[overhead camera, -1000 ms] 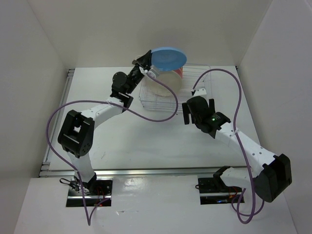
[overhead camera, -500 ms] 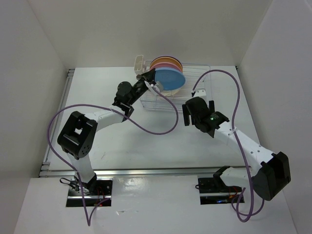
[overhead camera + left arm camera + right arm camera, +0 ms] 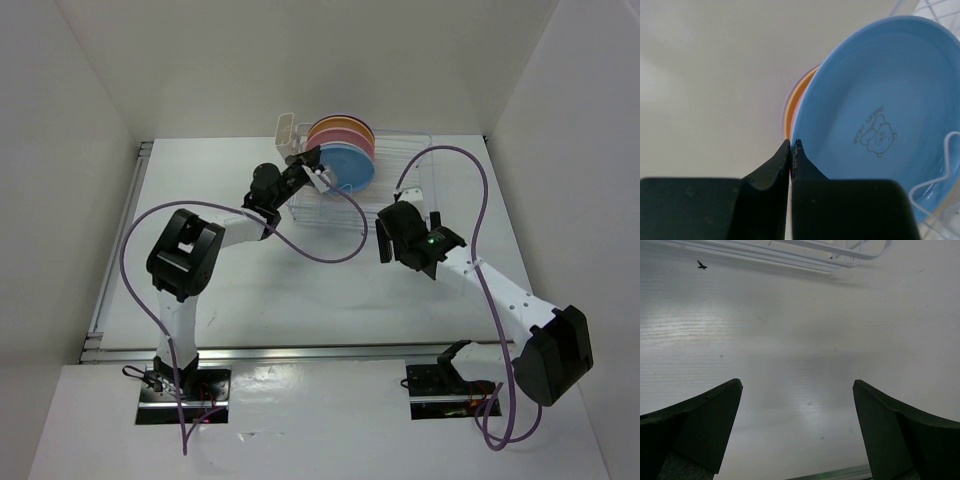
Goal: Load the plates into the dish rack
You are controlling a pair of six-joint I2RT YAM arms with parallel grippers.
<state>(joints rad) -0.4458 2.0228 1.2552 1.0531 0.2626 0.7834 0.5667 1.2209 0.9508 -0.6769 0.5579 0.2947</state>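
- Top external view shows the layout. The dish rack [image 3: 405, 165] stands at the far side of the tabletop [image 3: 260, 300], with its cutlery basket [image 3: 286, 130] at its left end.
- Plates stand on edge in the rack just right of that basket. The light blue plate [image 3: 350, 165] is the frontmost, and pink, yellow-orange and purple rims [image 3: 338, 127] show behind it.
- The left gripper [image 3: 312, 172] is at the rack's front left, against the light blue plate's rim. From above, its fingers cannot be told apart.
- Left wrist view settles it: the fingers [image 3: 767, 172] are pressed together, pinching that plate's rim at their tips.
- Only this view shows the bear emblem [image 3: 877, 131] and a white rack wire [image 3: 946, 162] crossing the plate's lower right.
- The right gripper [image 3: 405, 228] hangs just in front of the rack's right half.
- Right wrist view shows its fingers [image 3: 702, 417] spread wide apart over bare tabletop, with the rack's front bars along the top edge.
- Open tabletop lies in front of the rack. A purple cable [image 3: 325, 260] loops there, and white walls [image 3: 300, 60] close in behind the rack.
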